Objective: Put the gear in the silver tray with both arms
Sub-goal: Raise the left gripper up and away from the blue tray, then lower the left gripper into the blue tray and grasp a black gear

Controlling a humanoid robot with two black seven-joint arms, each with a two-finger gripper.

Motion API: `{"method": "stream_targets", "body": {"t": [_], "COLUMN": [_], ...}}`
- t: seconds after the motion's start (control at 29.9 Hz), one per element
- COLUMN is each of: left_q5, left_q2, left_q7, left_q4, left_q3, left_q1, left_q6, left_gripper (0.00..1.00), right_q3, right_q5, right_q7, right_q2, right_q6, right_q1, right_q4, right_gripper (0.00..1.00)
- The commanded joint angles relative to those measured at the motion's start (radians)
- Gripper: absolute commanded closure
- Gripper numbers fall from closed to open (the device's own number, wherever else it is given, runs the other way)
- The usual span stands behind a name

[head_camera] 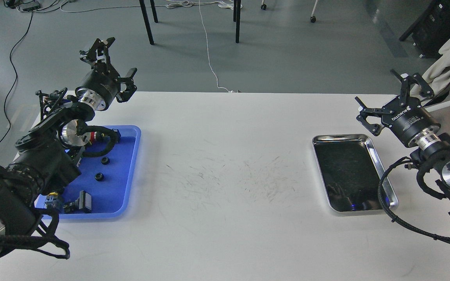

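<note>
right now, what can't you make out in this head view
- Far-left part of the blue tray: covered by the left arm, so any parts there are hidden.
- Two small black round parts in the blue tray: too small to tell whether they are gears.
- Silver tray bottom: dark reflections, though nothing seems to lie in it.
- Right arm: cut off by the right edge beyond the right tool.
- Left tool: open, holding nothing.
</note>
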Motion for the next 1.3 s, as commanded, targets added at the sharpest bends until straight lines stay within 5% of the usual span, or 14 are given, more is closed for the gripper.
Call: {"method": "stream_targets", "body": {"t": [0.0, 0.64, 0.77, 0.94, 1.04, 1.27], "left_q5": [0.004, 0.24, 0.394, 0.65, 0.873, 1.39], "left_q2": [0.013, 0.312, 0.411, 0.594, 0.671, 0.686], "left_q7": [0.006, 0.003, 0.003, 0.012, 0.016, 0.015], "left_q4": [-0.001, -0.048, -0.207, -0.624, -0.838, -0.973], "left_q3": [0.002, 0.347, 0.345, 0.345, 0.347, 0.349], "left_q1": [0.005, -0.041, -0.055, -0.062, -0.052, 0.056], "left_q6": [0.0, 0.0, 0.0, 0.001, 0.105, 0.259], "left_gripper": [0.02, 0.02, 0.02, 0.02, 0.02, 0.02], "right_q3": [-0.004, 0.006, 0.004, 0.005, 0.004, 0.001], "right_q5": [-0.001, -0.014, -0.014, -0.015, -0.015, -0.015], "right_q7": [0.0, 0.001, 0.001, 0.003, 0.003, 0.004], "right_q2": [-0.002, -0.024, -0.039, -0.045, -0.045, -0.045], "right_q6": [0.0, -0.049, -0.051, -0.051, -0.051, -0.051], "right_q1": [-0.002, 0.013, 0.013, 0.013, 0.013, 0.012], "right_q4": [0.007, 0.113, 0.125, 0.125, 0.125, 0.125], "right_gripper": [0.01, 0.01, 0.01, 0.01, 0.01, 0.01]}}
